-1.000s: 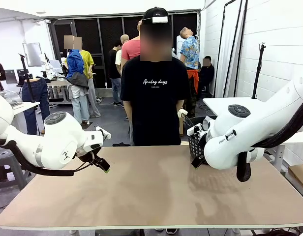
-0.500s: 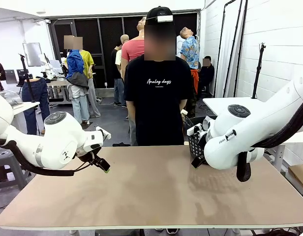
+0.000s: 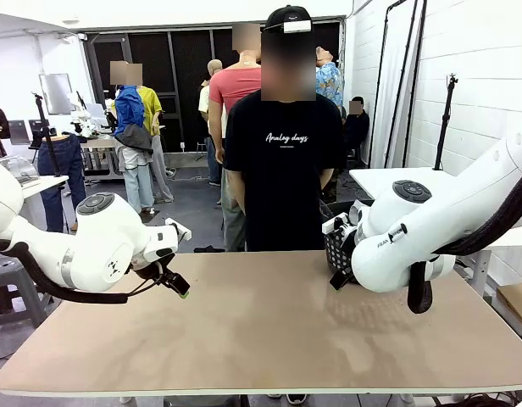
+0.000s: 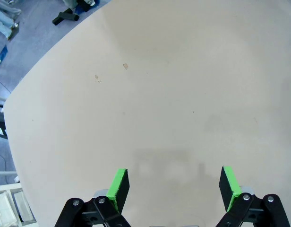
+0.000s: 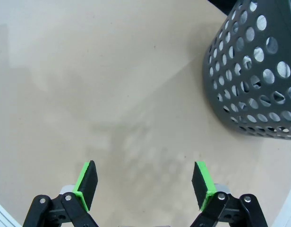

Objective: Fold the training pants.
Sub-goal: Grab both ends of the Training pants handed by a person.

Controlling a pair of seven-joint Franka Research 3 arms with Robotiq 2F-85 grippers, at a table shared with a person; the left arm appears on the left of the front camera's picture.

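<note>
The training pants are out of view. My left gripper (image 3: 178, 287) hovers over the left part of the bare tan table (image 3: 261, 331); in its wrist view the left gripper (image 4: 174, 182) is open with nothing between the green pads (image 4: 118, 185). My right gripper (image 5: 145, 182) is also open and empty above the table, near a dark perforated basket (image 5: 259, 71). In the front view the right gripper (image 3: 335, 278) hangs just in front of that basket (image 3: 333, 242).
A person in a black T-shirt (image 3: 285, 170) stands at the far edge of the table, hands not over it. The basket sits at the far right of the table. Other people and tables stand farther back.
The person at the far side has shifted a little to the right. Both arms and grippers have stayed still.
</note>
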